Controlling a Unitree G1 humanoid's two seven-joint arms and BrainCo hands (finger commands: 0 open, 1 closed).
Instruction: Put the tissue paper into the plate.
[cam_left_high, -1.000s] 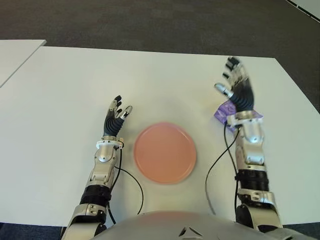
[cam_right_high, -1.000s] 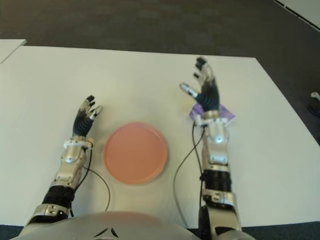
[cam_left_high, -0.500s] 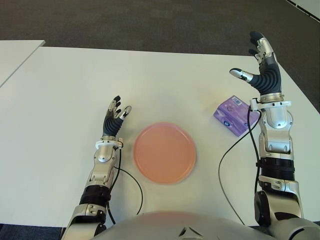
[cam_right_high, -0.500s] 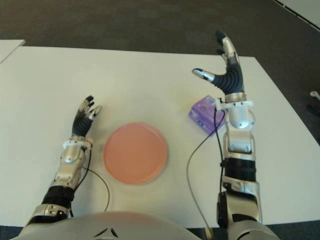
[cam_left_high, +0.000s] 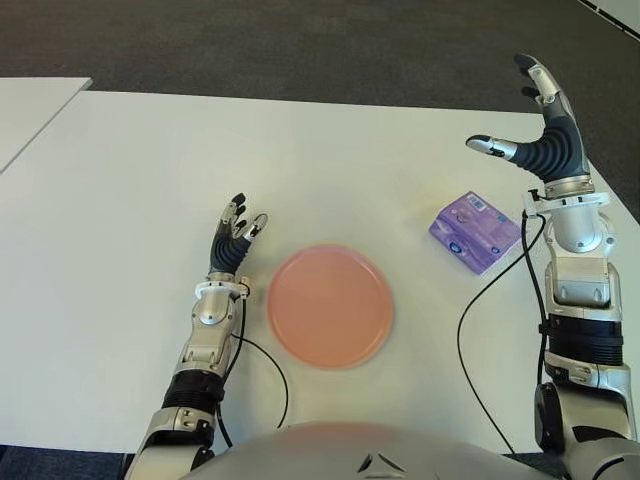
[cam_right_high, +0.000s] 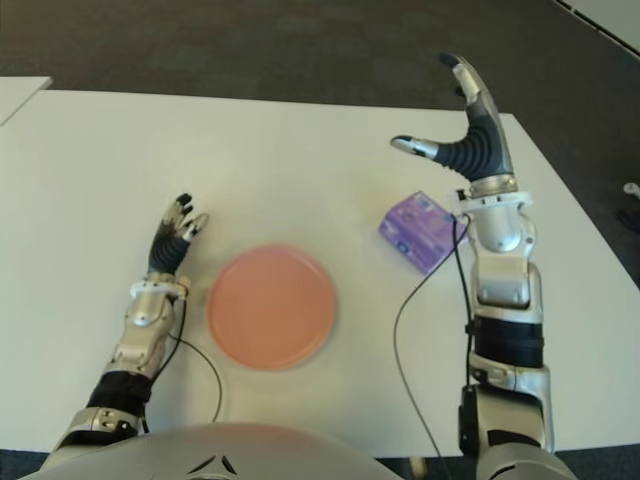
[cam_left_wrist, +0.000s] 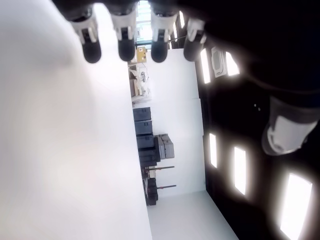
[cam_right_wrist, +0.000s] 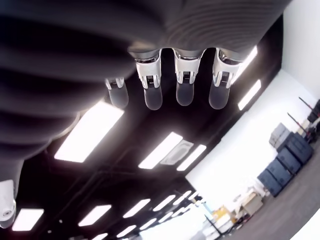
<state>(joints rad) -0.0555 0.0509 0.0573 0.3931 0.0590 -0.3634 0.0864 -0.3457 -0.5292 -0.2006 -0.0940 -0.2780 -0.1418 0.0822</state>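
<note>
A white surface (cam_left_high: 130, 180) fills most of the frame, seen from above, with dark floor across the top. A round pink plate (cam_left_high: 329, 305) lies at lower centre, holding nothing. The tissue pack (cam_left_high: 474, 230), a small purple packet, lies flat on the surface right of centre, well apart from the plate. The right hand (cam_left_high: 535, 135) is raised at the upper right of the frame, beyond and to the right of the pack, its fingers (cam_left_high: 540, 78) spread wide and thumb stuck out, grasping nothing. The left hand (cam_left_high: 232, 243) shows just left of the plate, fingers loosely extended, also holding nothing. The task looks barely begun: the pack is not yet picked up. The likely trouble is in the grasp. The pack is low and flat, so fingers coming down may slide over its slick wrapper or push it away towards the right edge. A cable hanging from the right wrist runs close beside the pack and could drag it.
</note>
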